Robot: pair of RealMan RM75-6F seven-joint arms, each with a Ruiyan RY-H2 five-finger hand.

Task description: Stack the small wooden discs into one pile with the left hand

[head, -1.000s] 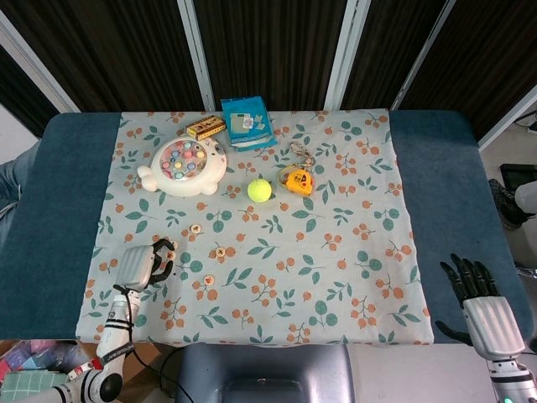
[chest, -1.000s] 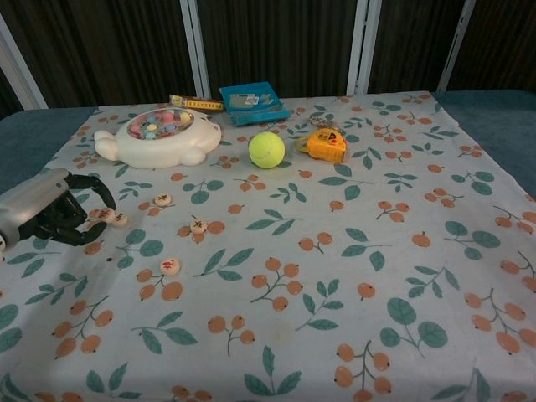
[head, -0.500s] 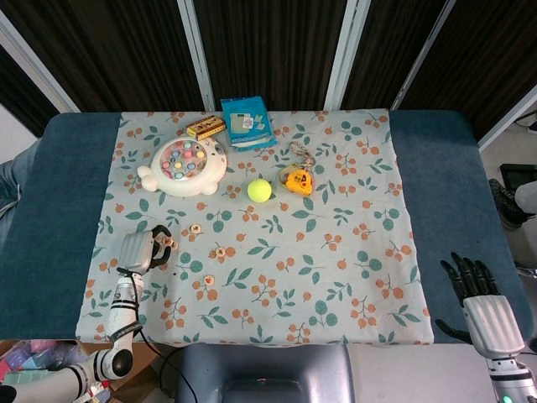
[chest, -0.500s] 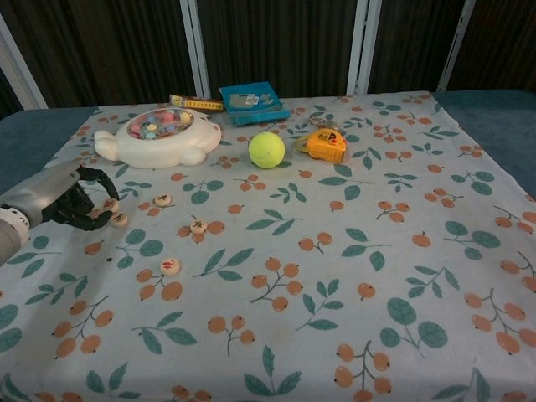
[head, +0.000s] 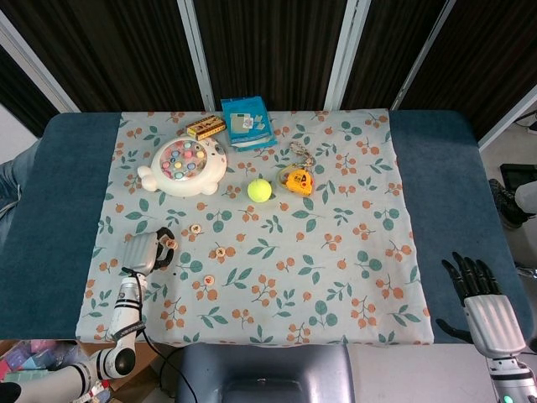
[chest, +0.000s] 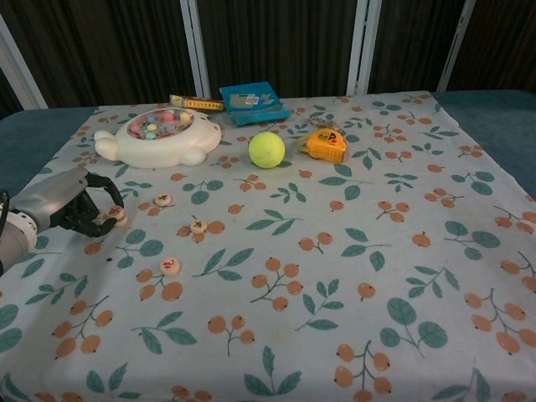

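Three small round wooden discs lie loose on the floral cloth over the worktop: one (chest: 163, 200) at about ten o'clock from the cloth's middle, one (chest: 198, 224) nearer centre, one (chest: 170, 266) at eight o'clock. At nine o'clock the left robot hand (chest: 74, 209) has its dark fingers curled over a further disc (chest: 114, 214); whether it is clamped on the disc I cannot tell. The right robot hand (head: 480, 295) waits at five o'clock, fingers apart, holding nothing. My worry: so thin a disc could slip or flip out of those fingers, or knock a starting pile askew.
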